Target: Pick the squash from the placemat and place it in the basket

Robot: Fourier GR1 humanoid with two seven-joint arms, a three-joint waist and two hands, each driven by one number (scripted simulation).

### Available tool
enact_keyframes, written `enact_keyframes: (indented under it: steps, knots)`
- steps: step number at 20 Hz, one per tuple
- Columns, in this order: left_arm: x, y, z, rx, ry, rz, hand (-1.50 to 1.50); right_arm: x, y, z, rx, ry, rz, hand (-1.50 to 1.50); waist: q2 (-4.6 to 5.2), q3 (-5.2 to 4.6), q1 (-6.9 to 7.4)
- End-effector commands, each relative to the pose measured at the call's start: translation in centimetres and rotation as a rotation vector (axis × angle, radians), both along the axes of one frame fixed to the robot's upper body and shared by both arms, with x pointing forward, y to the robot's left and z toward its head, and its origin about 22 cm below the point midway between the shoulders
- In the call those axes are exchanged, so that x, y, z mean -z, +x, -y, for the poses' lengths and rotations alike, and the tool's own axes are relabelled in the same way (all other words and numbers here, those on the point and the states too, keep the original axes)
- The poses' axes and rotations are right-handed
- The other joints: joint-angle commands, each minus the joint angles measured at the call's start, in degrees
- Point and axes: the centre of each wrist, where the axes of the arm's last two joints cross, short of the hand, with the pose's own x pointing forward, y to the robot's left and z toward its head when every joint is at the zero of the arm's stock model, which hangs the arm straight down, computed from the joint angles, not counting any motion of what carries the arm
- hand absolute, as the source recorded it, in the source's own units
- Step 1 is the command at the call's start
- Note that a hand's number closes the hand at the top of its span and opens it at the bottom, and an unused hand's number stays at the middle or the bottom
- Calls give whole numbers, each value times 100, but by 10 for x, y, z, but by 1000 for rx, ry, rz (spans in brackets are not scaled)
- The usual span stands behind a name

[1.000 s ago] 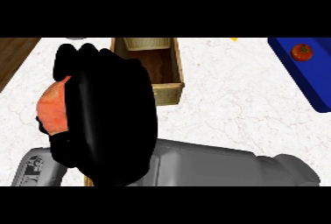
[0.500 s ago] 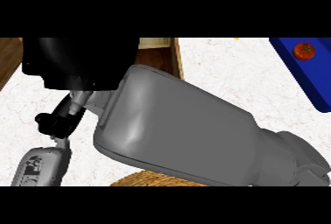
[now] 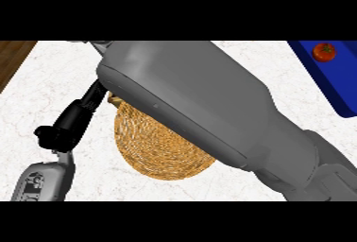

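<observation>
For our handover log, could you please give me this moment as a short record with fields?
counter: white marble counter; brown wood strip at its far-left corner
placemat: round woven placemat, mid-counter, partly hidden by the right forearm
right forearm: grey right forearm, crossing from lower right to upper left
right hand: out of view
left hand: left hand near the left edge, open, fingers up
squash: not visible
tray: blue tray, upper right
tomato: red tomato on the tray
</observation>
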Motion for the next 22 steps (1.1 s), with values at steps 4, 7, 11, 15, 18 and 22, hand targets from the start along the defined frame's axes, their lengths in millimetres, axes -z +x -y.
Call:
enact_keyframes:
  steps: [4,7,11,15,18,22]
  knots:
    - [11,-3,-7,-11,-4,0,0,22,26,0,84,96,-114,150,17,6,-104]
    - [5,-12,-2,-6,-4,7,0,47,38,8,94,97,-106,150,0,12,-125]
    - [1,-16,-3,-23,-2,13,0,67,52,18,105,68,-45,150,-8,16,-189]
    - [-10,-12,-27,-37,-7,5,0,74,64,25,132,48,2,150,4,15,-173]
    - [3,-19,-15,-27,11,10,0,76,69,34,183,218,72,150,12,17,-177]
    - [-3,-9,-21,-27,-4,13,0,76,76,36,172,149,37,-150,10,15,-193]
